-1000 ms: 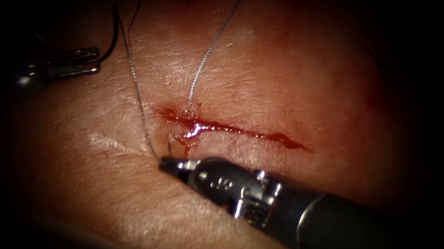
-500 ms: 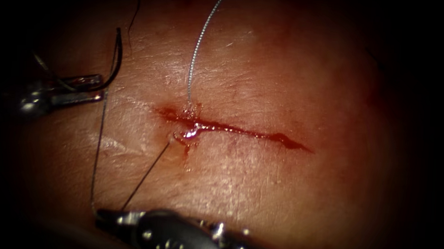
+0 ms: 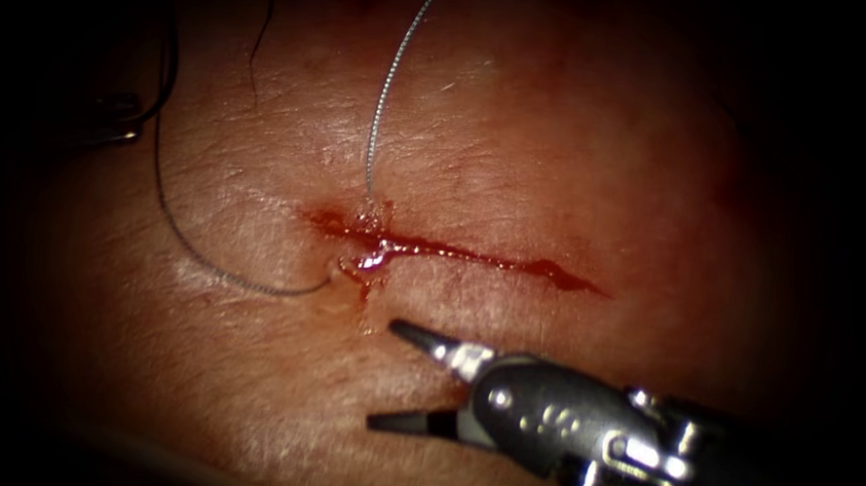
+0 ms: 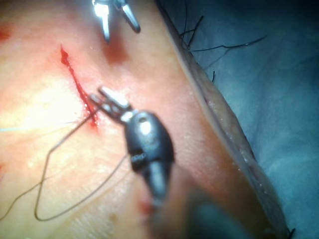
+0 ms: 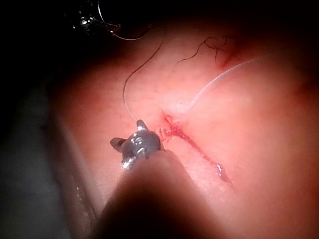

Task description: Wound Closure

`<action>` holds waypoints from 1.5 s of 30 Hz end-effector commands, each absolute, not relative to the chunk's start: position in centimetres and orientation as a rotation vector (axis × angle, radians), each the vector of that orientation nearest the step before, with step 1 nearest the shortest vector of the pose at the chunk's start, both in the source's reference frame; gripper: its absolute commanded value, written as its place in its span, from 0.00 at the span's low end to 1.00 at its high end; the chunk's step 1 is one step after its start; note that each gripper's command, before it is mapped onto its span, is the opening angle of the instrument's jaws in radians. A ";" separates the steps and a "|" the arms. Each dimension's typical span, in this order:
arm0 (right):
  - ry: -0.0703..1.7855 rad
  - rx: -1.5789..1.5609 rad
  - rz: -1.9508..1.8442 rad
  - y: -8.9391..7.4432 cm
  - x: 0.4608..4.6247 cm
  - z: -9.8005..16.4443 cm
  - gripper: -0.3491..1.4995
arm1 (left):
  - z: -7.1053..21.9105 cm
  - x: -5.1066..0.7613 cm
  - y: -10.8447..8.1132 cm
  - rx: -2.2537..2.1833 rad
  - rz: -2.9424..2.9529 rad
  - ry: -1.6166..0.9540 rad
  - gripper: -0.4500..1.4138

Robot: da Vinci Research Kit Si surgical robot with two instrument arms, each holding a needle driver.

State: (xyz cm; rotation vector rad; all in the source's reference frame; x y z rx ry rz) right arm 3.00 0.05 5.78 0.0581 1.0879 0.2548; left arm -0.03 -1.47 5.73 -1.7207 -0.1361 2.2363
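The cut [image 3: 471, 256] runs across the tissue [image 3: 555, 131], with red fluid [image 3: 379, 258] pooled at its left end. One thread [image 3: 208, 267] leaves the stitch there and curves slack leftward up to the dark curved needle [image 3: 170, 71], which is out of the tissue. My left tool [image 3: 124, 132], far left of the cut, is shut on the needle near one end of its curve. A second strand [image 3: 386, 85] rises from the stitch. In front of the cut my right tool [image 3: 384, 375] stands open and holds nothing; it also shows from close up [image 5: 128, 132].
In the left wrist view my left tool [image 4: 107, 99] shows shut, with the right tool [image 4: 121, 33] open beyond it. The tissue's edge [image 4: 224, 119] drops to a blue cloth [image 4: 279, 74] with loose dark thread ends [image 4: 227, 47].
The right tool, shut on the thread, pulled it toward the front, then opened, let it go and moved back toward the cut. The left tool carried the needle further left. The thread now lies slack.
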 end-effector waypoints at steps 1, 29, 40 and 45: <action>1.079 0.040 0.231 0.1 3.18 6.1 0.94 | 5.8 -0.04 -1.6 -1.719 2.236 -0.142 0.00; 0.916 0.046 0.067 0.2 3.62 7.0 0.00 | 5.8 -0.07 -1.6 -1.730 2.235 -0.148 0.00; 0.951 0.134 0.055 -0.7 3.74 5.6 0.00 | 5.7 -0.16 -1.7 -1.750 2.227 -0.163 0.00; 0.985 0.143 0.056 -0.9 4.04 5.2 0.00 | 5.6 -0.26 -1.8 -1.768 2.221 -0.175 0.00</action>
